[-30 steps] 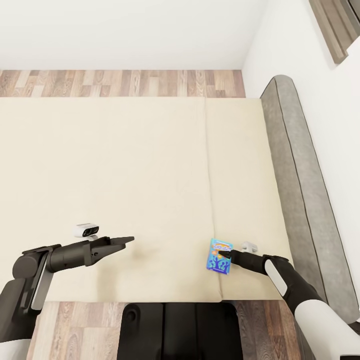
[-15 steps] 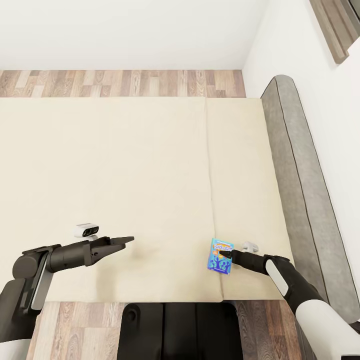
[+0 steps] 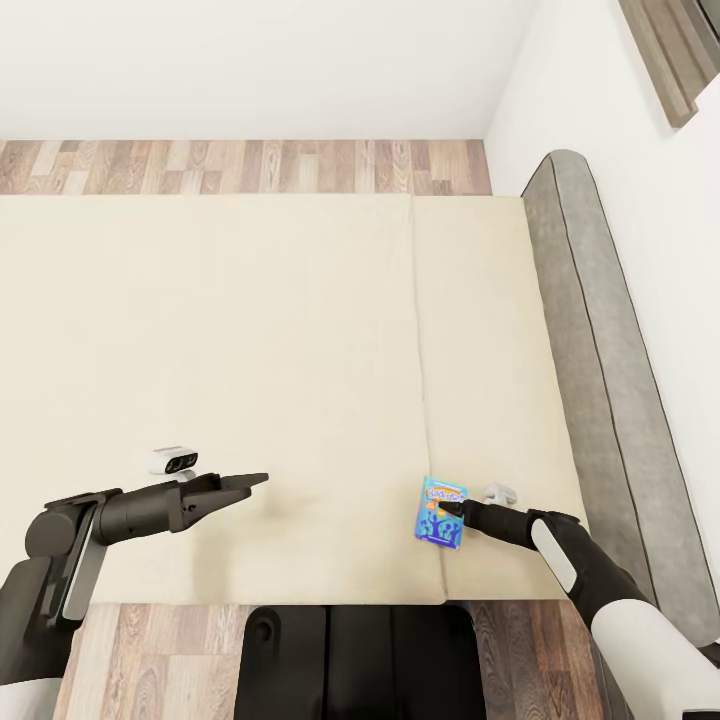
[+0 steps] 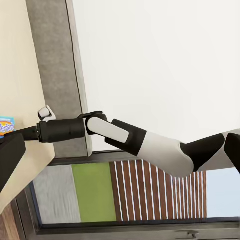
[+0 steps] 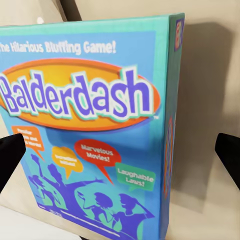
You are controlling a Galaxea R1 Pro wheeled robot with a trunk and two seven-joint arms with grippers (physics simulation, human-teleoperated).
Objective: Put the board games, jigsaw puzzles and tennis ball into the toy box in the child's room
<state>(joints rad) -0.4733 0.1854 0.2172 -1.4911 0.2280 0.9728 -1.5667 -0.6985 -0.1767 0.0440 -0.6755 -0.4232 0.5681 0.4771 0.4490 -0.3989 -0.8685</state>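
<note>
Cardboard board game (image 3: pixel 440 510), small, blue, lettered Balderdash, lying flat on the bed (image 3: pixel 250 350) near its front edge: likely light, stiff, slick-faced, best pinched across its thin edges; right pincer (image 3: pixel 458 511) spread wide at the box, fingertips (image 5: pixel 10 155) flanking it, gripping nothing; left pincer (image 3: pixel 250 484) wide open, empty, well apart.

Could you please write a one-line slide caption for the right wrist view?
Right hand open around a blue Balderdash game box resting on the cream bed.
</note>
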